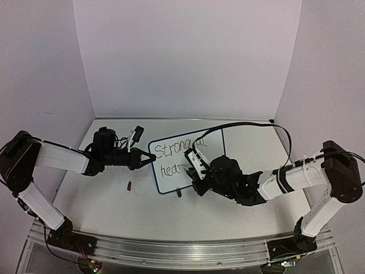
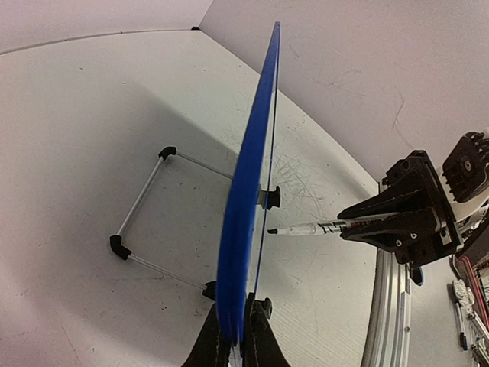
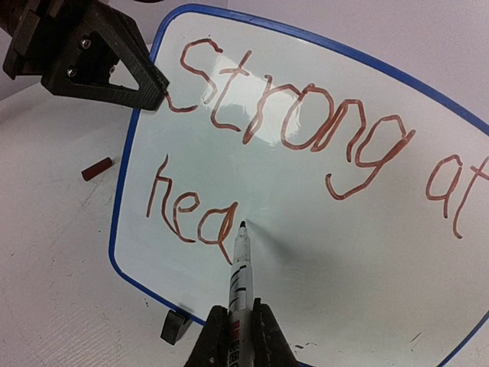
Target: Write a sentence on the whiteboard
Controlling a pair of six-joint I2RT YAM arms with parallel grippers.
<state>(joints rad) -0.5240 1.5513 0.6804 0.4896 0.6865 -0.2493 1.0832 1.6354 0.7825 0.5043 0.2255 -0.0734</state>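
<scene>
Presently, right gripper (image 3: 237, 325): fingers closed on the barrel of a slim white marker with a dark tip (image 3: 241, 267), held near its rear end.
Marker tip: against the writing face, just right of the last written letter, in the lower left part of the board.
Left gripper (image 2: 238, 330): fingers pinched on the left edge of the board, one on each face.
Whiteboard (image 3: 321, 252): small white rectangular board with a thin dark-blue rim and rounded corners, standing close to upright at mid-table between the two arms.
Sentence (image 3: 306, 126): dark reddish handwriting, "Strong at" on the upper line, "hea" on the lower.
Board edges: left rim held; the top rim and the lower left corner have nothing against them; the right rim runs out of the right wrist view.
Support: black clip foot (image 3: 176, 325) under the lower rim; thin wire stand with black corner pieces (image 2: 145, 206) behind.
Loose item: small dark-red cylindrical piece (image 3: 97, 168) on the table, left of the board, apart from it.
Room: scuffed white tabletop (image 1: 114, 211) lies open behind the board up to the back wall (image 1: 188, 57) and to its far right; the right arm occupies the near side.
</scene>
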